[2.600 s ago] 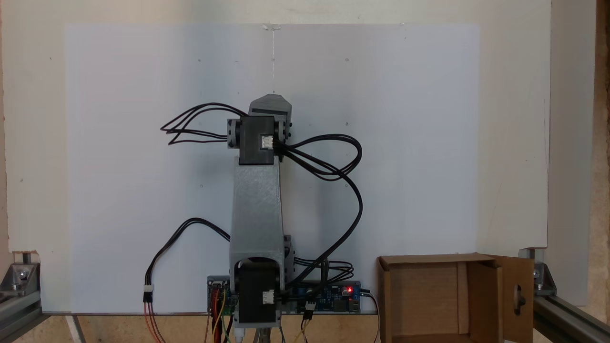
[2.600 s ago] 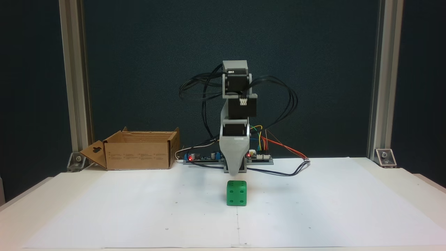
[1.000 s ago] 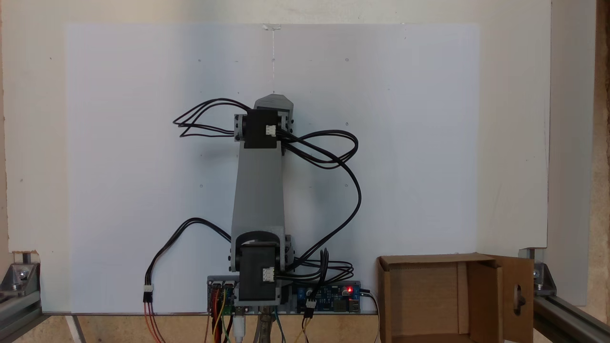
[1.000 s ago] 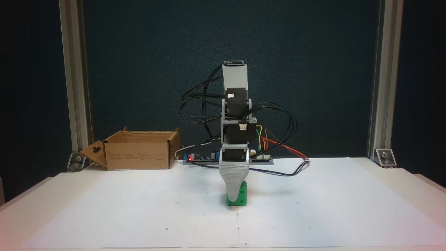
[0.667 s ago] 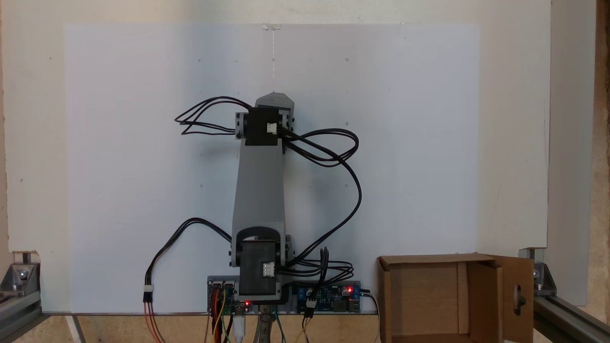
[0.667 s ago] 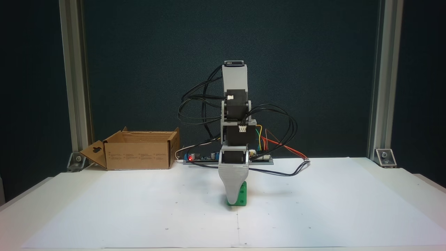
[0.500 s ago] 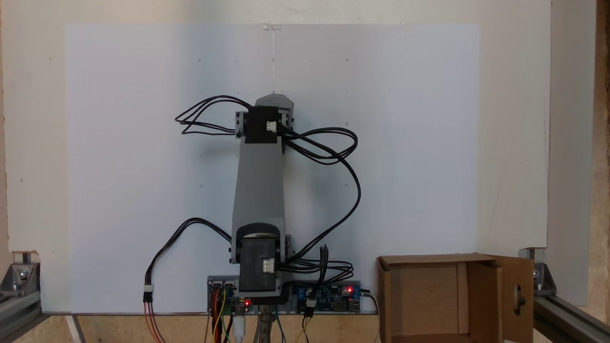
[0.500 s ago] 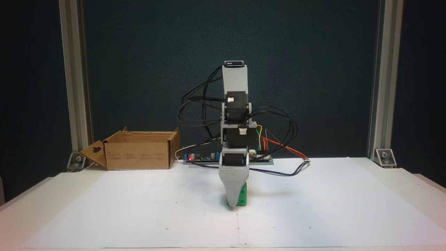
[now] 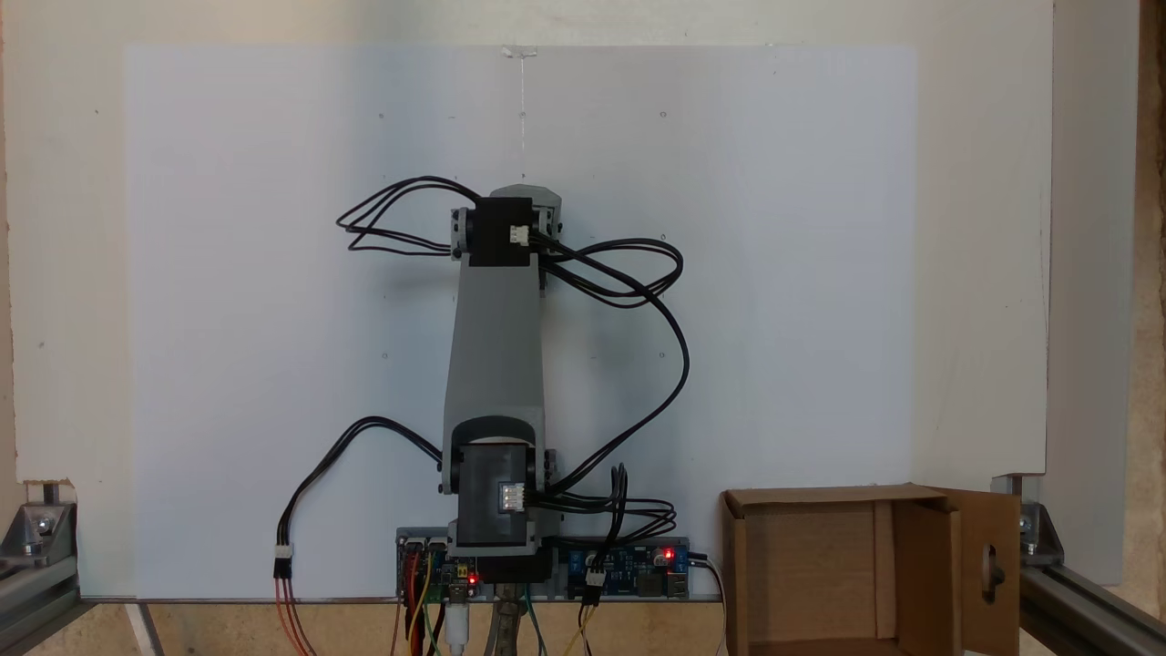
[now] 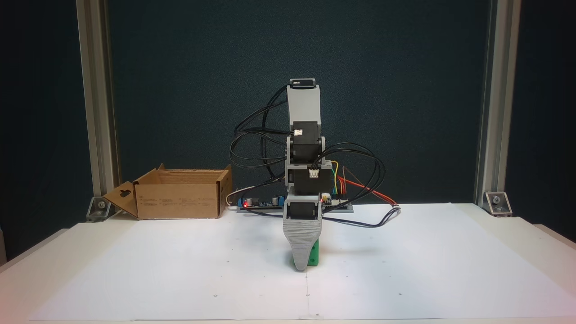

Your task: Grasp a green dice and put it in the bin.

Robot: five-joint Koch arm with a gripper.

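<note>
The green dice (image 10: 314, 257) sits on the white paper in the middle of the table. My gripper (image 10: 302, 266) points straight down at it, and its grey front jaw covers the dice's left half, with the tip almost on the paper. The second jaw lies behind the first, so the gap between them is hidden. The bin (image 10: 180, 200) is an open brown cardboard box at the back left, well apart from the dice. From above, the bin (image 9: 922, 569) stands at the lower right with its handle-hole flap folded out.
A controller board (image 10: 335, 204) with red lights and loose wires (image 10: 364, 189) lies behind the arm's base (image 9: 492, 533). Aluminium frame posts (image 10: 96, 103) stand at the table's back corners. White paper (image 9: 774, 273) covers most of the table.
The arm has leaned forward and lowered. The gripper came down from above the dice until its front jaw overlaps the dice, sinking slightly further in the last half second. The dice has stayed in place.
</note>
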